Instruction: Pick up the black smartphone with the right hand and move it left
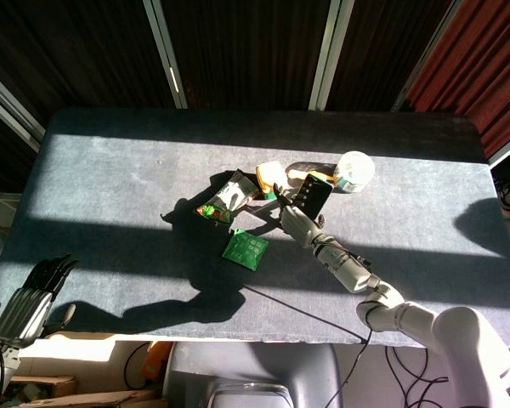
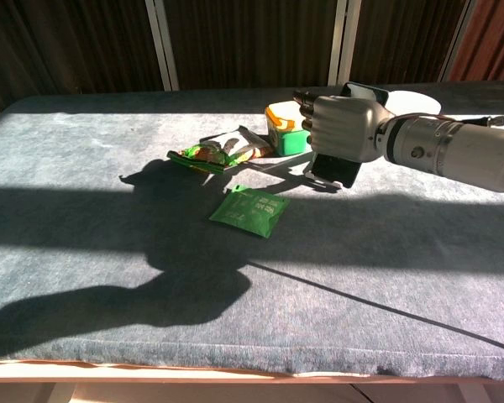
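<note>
My right hand (image 2: 343, 124) grips the black smartphone (image 2: 334, 170), holding it nearly upright and tilted above the table, just right of the green tub. In the head view the same smartphone (image 1: 310, 196) stands out of the right hand (image 1: 296, 223) near the table's middle. My left hand (image 1: 30, 299) hangs at the table's near left corner with its fingers apart and nothing in it; the chest view does not show it.
A green tub with an orange-and-white lid (image 2: 286, 128), a snack packet (image 2: 223, 149) and a flat green sachet (image 2: 250, 211) lie close to the left of the phone. A white round container (image 1: 354, 170) sits behind to the right. A thin shadow (image 2: 378, 306) crosses the grey table (image 2: 84, 193).
</note>
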You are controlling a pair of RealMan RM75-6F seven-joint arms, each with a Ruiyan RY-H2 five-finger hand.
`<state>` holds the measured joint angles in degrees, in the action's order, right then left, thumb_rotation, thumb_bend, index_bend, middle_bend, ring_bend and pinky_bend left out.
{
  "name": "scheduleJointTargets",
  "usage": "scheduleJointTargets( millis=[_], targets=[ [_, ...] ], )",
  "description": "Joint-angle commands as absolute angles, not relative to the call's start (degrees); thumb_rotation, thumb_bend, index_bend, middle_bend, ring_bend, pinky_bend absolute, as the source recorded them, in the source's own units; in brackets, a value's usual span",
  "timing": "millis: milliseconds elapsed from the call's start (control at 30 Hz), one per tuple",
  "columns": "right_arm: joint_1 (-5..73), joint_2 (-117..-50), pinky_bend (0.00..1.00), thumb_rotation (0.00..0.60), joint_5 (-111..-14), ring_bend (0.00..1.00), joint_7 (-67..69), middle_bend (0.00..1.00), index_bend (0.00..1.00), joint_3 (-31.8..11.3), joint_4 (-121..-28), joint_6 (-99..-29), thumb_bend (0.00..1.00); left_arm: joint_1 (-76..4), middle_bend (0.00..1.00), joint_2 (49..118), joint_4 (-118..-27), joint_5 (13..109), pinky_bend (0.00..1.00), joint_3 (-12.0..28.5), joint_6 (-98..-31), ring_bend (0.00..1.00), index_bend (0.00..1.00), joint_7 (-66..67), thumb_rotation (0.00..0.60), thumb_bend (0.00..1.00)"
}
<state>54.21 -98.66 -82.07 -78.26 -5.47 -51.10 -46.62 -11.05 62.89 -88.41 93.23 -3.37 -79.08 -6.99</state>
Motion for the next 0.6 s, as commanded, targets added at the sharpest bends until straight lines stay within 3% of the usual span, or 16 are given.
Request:
scheduleJointTargets(
  millis=[33,433,600],
  targets=[
    [53.8,-98.5,0.13,0.600,-80.4,0.15,-79.7,0.27,0.00,-6.2,-52.1,-46.9,0.21,-11.0,0.00,62.9,-88.4,93.3,0.00,-3.4,-79.1,0.00,0.00,-7.0,0.600,0.41],
    [52.5,-94.4,0.08,0.600,-76.2,0.05,-80.1,0.13,0.00,-7.2,-60.4,-49.3,0.14,-11.1,0.00,62.9,-88.5,93.5,0.00,-3.5,-79.0,0.00,0.00,-6.9,0.600,0.41],
    [48.6,-91.0,0.05,0.600,-75.5,0.01,-75.9,0.06,0.00,-7.9,-70.1,-56.7,0.13,-10.9,0.00,62.8,-88.4,93.4,0.00,-3.4,-79.4,0.00,0.00,-7.2,0.600,0.41]
  ],
)
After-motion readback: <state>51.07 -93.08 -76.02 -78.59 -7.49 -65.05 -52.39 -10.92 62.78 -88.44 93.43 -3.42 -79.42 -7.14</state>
